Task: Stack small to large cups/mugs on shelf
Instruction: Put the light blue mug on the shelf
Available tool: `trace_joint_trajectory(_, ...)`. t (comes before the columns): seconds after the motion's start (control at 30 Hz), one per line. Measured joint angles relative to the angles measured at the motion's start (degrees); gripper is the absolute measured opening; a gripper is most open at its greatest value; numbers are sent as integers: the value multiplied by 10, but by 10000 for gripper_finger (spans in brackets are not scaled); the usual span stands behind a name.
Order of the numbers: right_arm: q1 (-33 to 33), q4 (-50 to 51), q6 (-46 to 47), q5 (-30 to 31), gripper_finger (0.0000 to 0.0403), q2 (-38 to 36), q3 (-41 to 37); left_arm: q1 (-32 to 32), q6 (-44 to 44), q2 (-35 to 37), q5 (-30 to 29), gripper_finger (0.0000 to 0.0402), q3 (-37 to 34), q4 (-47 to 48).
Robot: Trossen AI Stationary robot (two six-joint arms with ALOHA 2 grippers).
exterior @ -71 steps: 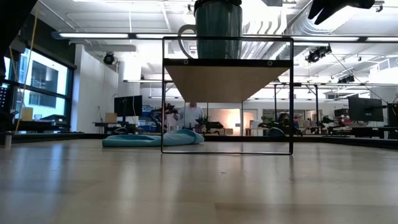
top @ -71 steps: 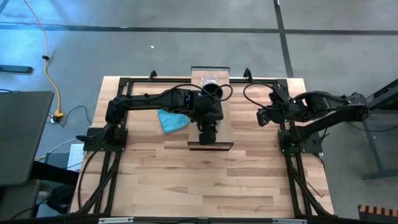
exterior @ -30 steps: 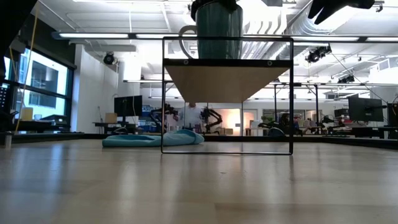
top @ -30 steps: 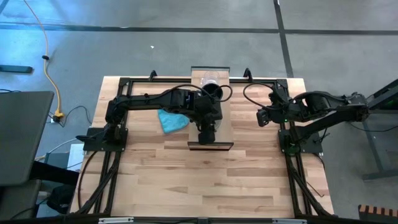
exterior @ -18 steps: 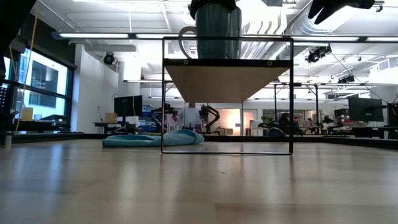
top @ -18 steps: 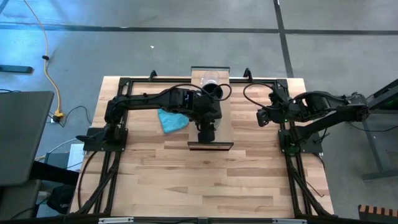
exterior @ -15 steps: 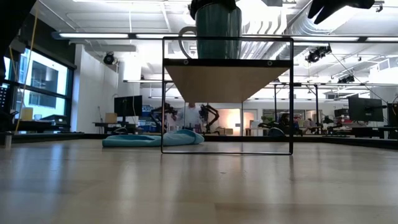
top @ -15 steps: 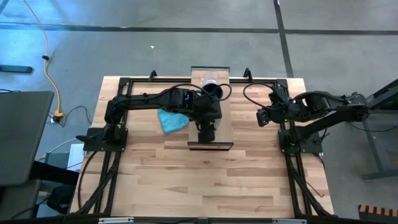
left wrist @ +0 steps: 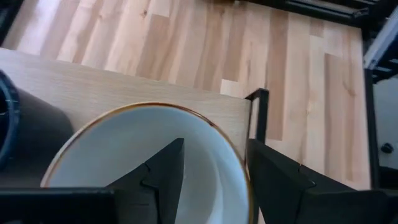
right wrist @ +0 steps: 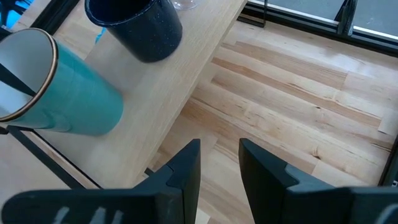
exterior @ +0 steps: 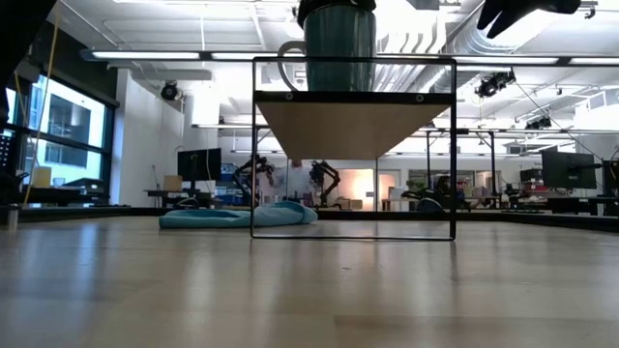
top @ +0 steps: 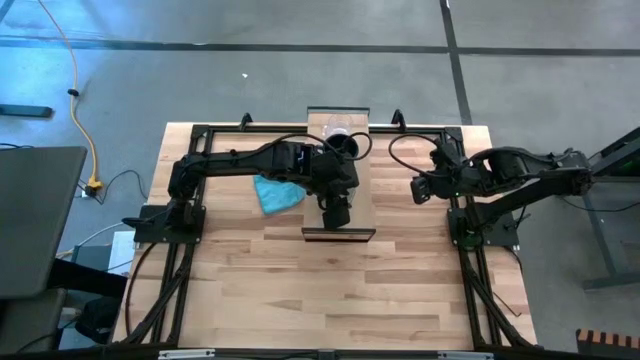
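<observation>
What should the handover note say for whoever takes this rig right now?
Left gripper: open, astride the teal mug wall at the shelf near end, one finger inside, one outside.
Right gripper: open, empty, waiting off the shelf's right side.
Shelf row: glass cup at far end, black mug in middle, teal mug at near end.
Done: all three sit small to large.
Left: probably just lifting the left gripper clear.

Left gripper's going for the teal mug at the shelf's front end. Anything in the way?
Nothing visible. The left gripper is open right at the teal mug, one finger inside its rim and one outside. The black mug stands apart from it, farther along the shelf. The right gripper waits off the shelf's right side.
</observation>
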State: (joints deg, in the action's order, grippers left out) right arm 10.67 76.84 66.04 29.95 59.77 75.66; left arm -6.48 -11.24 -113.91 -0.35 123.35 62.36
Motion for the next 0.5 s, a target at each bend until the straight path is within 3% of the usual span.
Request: trace_joint_trajectory(0.5,0,-9,0,-15,101,5,0,0,-27,-5,-27,161,0,-21)
